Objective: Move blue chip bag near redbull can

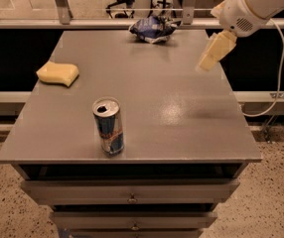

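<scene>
Blue chip bag (153, 29): crumpled and low, at the far edge of the table (181, 108), close under the back rail. It sits to the left of the gripper (214, 53) in the view and a little farther back, near it but apart.

Gripper: it hangs in the air over the table's far right corner on a white arm (251, 6), tilted down and left, touching nothing and holding nothing. We cannot tell whether it is open or closed.

Redbull can (109, 128): upright, with the top opened. It is well apart from the gripper, toward the near edge and further left. Most of the table's depth lies between it and the bag.

Yellow sponge (57, 73): far left of the gripper, by the table's left edge, and not part of the job.

Risks, as we judge them:
- The bag lies right at the back edge, so a descent that lands short could shove it against the rail or off the table.
- Foil is slick and creased. A pinch on one loose fold may slip partway through the carry.
- The can is slim and tall. A dangling bag or a low sweep on arrival could tip it, and so could setting the bag down too close.

Count: one chip bag, one can, one sponge, one gripper and one table, with at least two drawer fronts (132, 190) below the table.
</scene>
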Controlling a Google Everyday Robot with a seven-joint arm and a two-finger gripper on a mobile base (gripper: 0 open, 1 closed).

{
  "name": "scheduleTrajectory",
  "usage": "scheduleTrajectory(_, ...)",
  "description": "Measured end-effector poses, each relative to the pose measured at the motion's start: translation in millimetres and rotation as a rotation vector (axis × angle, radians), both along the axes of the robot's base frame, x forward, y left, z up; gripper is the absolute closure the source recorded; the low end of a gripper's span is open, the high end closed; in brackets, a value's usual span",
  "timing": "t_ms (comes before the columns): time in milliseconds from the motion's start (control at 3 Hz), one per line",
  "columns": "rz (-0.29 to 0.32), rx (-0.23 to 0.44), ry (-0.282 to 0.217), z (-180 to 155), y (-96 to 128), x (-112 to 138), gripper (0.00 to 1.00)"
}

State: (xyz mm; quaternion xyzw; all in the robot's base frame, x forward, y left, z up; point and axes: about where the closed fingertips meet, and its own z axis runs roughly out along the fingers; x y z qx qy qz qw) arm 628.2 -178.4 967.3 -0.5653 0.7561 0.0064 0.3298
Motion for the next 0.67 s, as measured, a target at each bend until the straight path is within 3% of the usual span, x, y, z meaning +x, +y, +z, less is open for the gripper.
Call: scheduleTrajectory(667,-0.129,0.174,-0.093,-19,16,102,0.0)
